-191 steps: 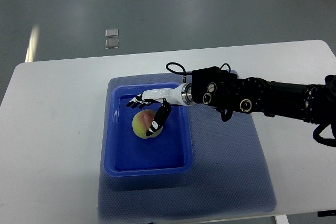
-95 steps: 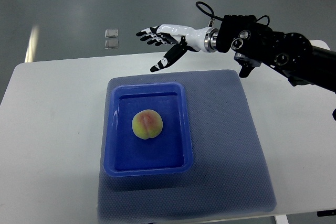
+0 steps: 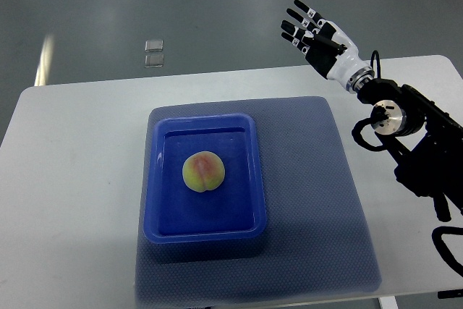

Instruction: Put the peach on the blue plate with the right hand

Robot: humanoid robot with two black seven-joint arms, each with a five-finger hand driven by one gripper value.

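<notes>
A yellow-pink peach [image 3: 203, 172] lies in the middle of the blue rectangular plate [image 3: 163, 226], which stands on a blue mat [image 3: 311, 200]. Nothing touches the peach. My right hand [image 3: 311, 32] is raised well up and to the right of the plate, past the table's far edge, with its fingers spread and nothing in them. Its black forearm [image 3: 416, 142] runs in from the right edge. The left arm does not show.
The white table [image 3: 79, 179] carries the mat and plate. Its far edge runs just below my raised hand. Two small pale squares [image 3: 154, 53] lie on the grey floor beyond the table, at the upper left.
My right hand let go of the peach on the plate, lifted off it, and swung up and to the right, away from the plate. The peach stayed put.
</notes>
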